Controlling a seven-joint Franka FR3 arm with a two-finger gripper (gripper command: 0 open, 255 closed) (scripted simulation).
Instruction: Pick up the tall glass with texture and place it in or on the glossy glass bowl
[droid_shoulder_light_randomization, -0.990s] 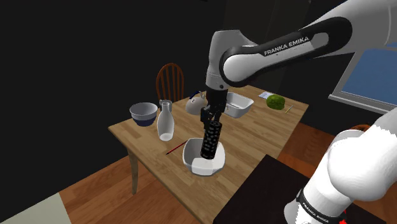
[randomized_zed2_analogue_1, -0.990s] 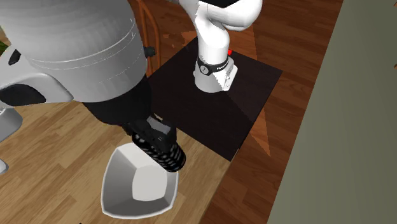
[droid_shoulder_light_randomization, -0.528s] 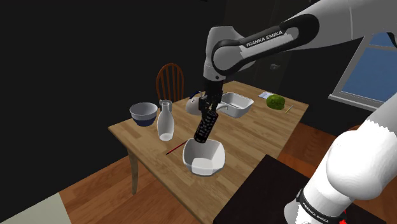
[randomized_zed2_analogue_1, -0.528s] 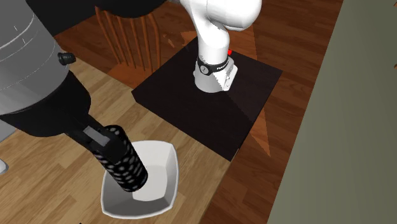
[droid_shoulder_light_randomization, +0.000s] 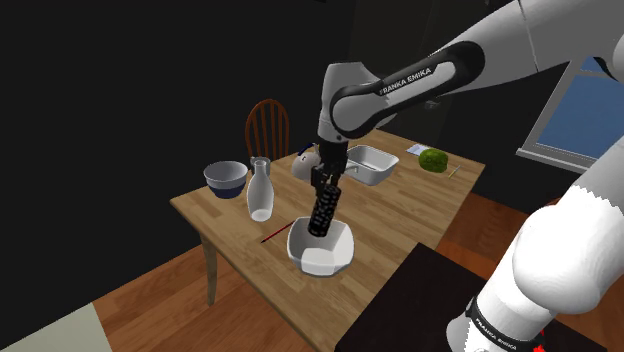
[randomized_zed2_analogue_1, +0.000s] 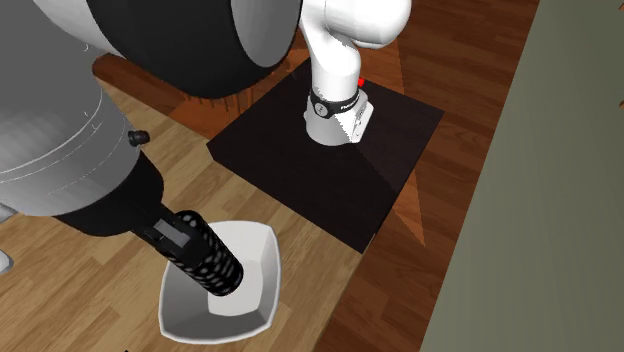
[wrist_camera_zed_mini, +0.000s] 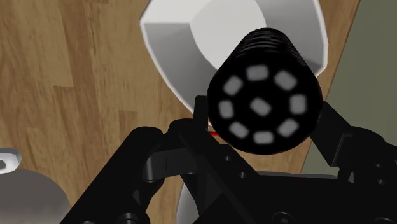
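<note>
The tall glass (droid_shoulder_light_randomization: 322, 212) is black with a ribbed, dotted surface. My gripper (droid_shoulder_light_randomization: 327, 184) is shut on its upper end and holds it slightly tilted. Its lower end hangs inside the opening of the white squarish bowl (droid_shoulder_light_randomization: 340, 262) near the table's front edge. In the second exterior view the glass (randomized_zed2_analogue_1: 207, 263) slants down from the gripper (randomized_zed2_analogue_1: 170, 229) over the bowl (randomized_zed2_analogue_1: 262, 243). The wrist view looks along the glass (wrist_camera_zed_mini: 264, 107) at its dotted bottom, with a black finger (wrist_camera_zed_mini: 340, 137) on each side and the bowl's wall (wrist_camera_zed_mini: 184, 38) behind it.
On the wooden table (droid_shoulder_light_randomization: 210, 215) stand a clear bottle (droid_shoulder_light_randomization: 260, 190), a blue-and-white bowl (droid_shoulder_light_randomization: 226, 178), a kettle (droid_shoulder_light_randomization: 306, 164), a metal tray (droid_shoulder_light_randomization: 364, 162) and a green lump (droid_shoulder_light_randomization: 433, 159). A red stick (droid_shoulder_light_randomization: 275, 233) lies beside the white bowl. A chair (droid_shoulder_light_randomization: 268, 125) stands behind. The black stand (randomized_zed2_analogue_1: 330, 175) is close by.
The gripper shifted a little toward the shoulder view's left with the glass, which stayed tilted. It rose, then sank back toward the bowl. The grip stayed shut.
</note>
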